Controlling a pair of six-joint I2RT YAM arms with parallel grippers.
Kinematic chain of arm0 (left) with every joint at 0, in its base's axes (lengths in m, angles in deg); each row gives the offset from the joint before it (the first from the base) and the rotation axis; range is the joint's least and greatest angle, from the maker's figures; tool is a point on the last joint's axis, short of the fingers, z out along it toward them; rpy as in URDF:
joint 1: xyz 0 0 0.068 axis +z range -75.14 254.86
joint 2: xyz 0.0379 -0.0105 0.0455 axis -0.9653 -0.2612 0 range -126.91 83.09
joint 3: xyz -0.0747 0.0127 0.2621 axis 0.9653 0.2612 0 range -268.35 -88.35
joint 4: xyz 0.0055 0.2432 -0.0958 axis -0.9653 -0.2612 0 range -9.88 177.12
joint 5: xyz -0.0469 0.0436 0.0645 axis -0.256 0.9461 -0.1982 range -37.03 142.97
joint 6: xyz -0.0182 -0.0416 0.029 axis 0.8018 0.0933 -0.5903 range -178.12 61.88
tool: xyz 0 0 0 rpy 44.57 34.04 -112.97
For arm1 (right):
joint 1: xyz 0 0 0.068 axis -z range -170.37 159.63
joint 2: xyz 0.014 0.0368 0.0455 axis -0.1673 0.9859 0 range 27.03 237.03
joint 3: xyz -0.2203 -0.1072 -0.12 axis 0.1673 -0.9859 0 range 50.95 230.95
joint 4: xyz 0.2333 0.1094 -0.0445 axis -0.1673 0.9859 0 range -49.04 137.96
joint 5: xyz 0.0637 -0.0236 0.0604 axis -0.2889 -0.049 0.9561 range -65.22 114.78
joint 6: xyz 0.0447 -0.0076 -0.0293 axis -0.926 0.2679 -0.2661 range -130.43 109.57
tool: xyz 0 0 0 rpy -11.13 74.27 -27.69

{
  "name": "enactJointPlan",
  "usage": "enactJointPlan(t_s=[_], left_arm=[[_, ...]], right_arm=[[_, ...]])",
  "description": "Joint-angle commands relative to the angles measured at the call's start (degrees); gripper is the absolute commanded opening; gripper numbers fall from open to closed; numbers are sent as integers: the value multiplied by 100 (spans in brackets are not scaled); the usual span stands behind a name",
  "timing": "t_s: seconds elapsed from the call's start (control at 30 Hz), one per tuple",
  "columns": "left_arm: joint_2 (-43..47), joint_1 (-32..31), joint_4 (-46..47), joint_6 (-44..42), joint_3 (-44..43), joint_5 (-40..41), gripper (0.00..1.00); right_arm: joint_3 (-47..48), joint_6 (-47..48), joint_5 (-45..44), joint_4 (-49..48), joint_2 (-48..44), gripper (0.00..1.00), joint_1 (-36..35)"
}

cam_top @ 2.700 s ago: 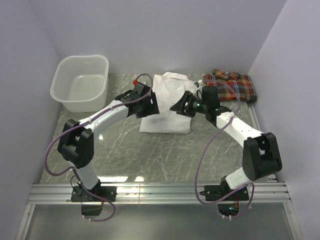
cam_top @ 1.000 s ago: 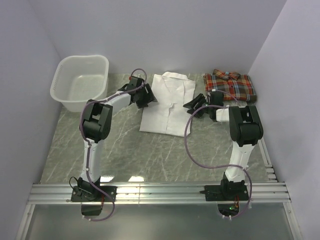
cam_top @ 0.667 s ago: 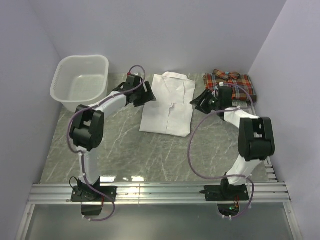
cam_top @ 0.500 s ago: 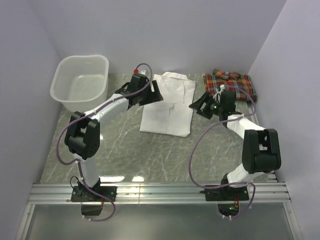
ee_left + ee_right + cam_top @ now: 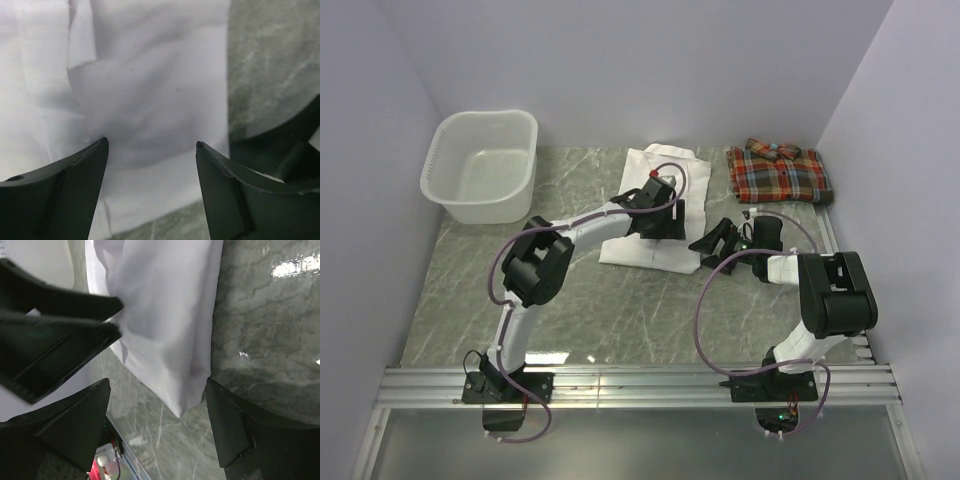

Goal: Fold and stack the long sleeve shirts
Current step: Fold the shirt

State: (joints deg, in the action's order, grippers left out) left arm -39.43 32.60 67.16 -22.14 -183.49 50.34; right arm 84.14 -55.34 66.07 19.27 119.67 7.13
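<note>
The white shirt (image 5: 642, 251) lay folded; my left gripper (image 5: 150, 145) and right gripper (image 5: 157, 382) hung wide and empty over its near end. Next, I judged, pinch it; fold it further.

We are logging the white shirt (image 5: 650, 252) as plain, unpatterned; the plaid shirt (image 5: 778, 174) is showing red-orange checks with blue and white lines. We are seeing a white basket (image 5: 524, 160) and a grey-green, pale-veined bench (image 5: 620, 310).
</note>
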Motion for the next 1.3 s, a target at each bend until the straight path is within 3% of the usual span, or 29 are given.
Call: enactJointPlan(t_s=[0.0, 0.37, 0.67, 0.93, 1.07, 1.27], left_arm=[[-228, 69, -25, -57, -365, 246, 76], [-457, 69, 98, 84, -172, 132, 76], [-492, 69, 107, 128, -207, 52, 76], [-545, 78, 20, 172, -260, 79, 76], [-563, 104, -25, 198, -304, 96, 76], [-563, 148, -51, 233, -313, 123, 76]], right_arm=[[-120, -124, 299, -993, 166, 83, -57], [2, 192, 353, -1075, 61, 83, -180], [267, 131, 634, -1320, 597, 83, -382], [478, 544, 826, -881, 747, 80, -488], [653, 983, 907, 336, 633, 70, -497], [733, 1634, 1100, 1509, 431, 65, -488]])
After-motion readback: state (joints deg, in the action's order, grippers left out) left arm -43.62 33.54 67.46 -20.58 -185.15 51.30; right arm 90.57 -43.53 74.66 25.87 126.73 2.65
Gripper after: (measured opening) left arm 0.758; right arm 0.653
